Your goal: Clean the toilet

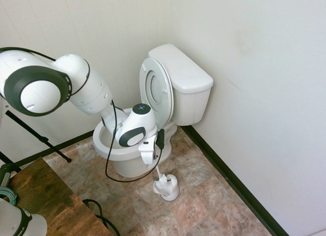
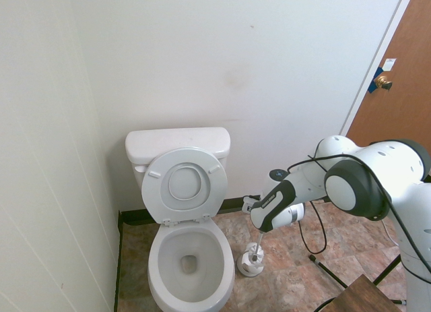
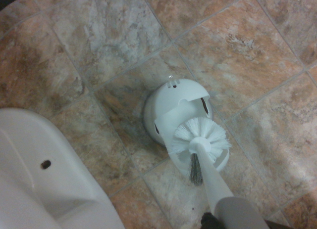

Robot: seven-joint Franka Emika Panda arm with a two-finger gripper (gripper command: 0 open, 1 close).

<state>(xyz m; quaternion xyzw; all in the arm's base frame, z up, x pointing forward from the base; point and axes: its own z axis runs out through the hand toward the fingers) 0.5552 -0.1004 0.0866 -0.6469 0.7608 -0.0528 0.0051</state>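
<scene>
— Toilet (image 2: 155,268): where do you find it?

— You find it at the lower left to center of the second exterior view, its bowl open upward. The raised seat and lid (image 2: 156,191) stand against the tank (image 2: 178,140). In the first exterior view, you see it near the center of the frame.

— What is the state of your fingers?

— The fingers of your gripper (image 1: 155,160) are together, clamped on the handle of the white brush (image 3: 213,182). You see the gripper beside the toilet, outside the bowl.

— Where is the brush head?

— In the wrist view, you see its round white bristles and a grey tuft over the opening of the white holder (image 3: 171,103). You cannot tell whether the head touches the holder.

— Where does the holder stand?

— You see it upright on the tile floor (image 1: 196,200), just beside the toilet. In the first exterior view, it is in the lower center; a wooden table (image 1: 56,205) occupies the lower left.
</scene>
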